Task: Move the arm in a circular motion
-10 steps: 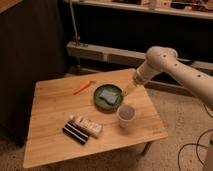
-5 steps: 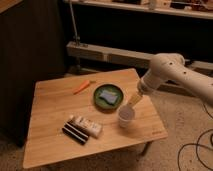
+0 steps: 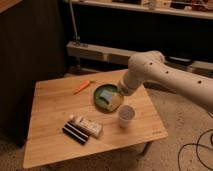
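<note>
Cream tubular arm (image 3: pixel 167 76), tapering hand (image 3: pixel 116 101) over green plate (image 3: pixel 96 94)

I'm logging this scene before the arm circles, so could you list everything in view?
table: one, light wood, centre of view
plate: one, green, on the table right of its middle
blue item: one, lying on the plate; I cannot tell what it is
cup: one, white, upright, just in front of the plate
orange stick: one, back of the table, left of the plate
pale packet: one, front left of the table
dark packet: one, beside the pale packet
rail: one, grey, behind the table
cables: dark, on the floor at right
arm: one, cream-white, reaching in from the right
gripper: one, yellowish, over the plate's right side
</note>
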Robot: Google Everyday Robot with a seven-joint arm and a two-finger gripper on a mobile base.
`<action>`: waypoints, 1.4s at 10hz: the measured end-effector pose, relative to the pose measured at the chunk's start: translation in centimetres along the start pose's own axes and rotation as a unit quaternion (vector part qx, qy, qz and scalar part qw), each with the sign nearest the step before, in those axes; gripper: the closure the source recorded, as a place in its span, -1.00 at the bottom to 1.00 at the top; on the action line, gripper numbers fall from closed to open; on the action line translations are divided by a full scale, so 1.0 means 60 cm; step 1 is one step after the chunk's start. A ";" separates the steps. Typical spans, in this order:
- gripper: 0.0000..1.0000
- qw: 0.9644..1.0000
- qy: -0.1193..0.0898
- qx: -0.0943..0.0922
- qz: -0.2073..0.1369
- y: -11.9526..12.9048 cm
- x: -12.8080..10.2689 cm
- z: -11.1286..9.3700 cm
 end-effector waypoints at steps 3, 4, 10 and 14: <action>-0.60 0.999 -0.023 -0.005 -0.040 -0.010 -0.124 0.027; -0.60 0.999 -0.029 0.000 -0.038 -0.030 -0.154 0.037; -0.60 0.998 -0.044 0.034 0.042 -0.235 -0.126 0.077; -0.60 0.991 -0.033 0.047 0.118 -0.281 0.029 0.067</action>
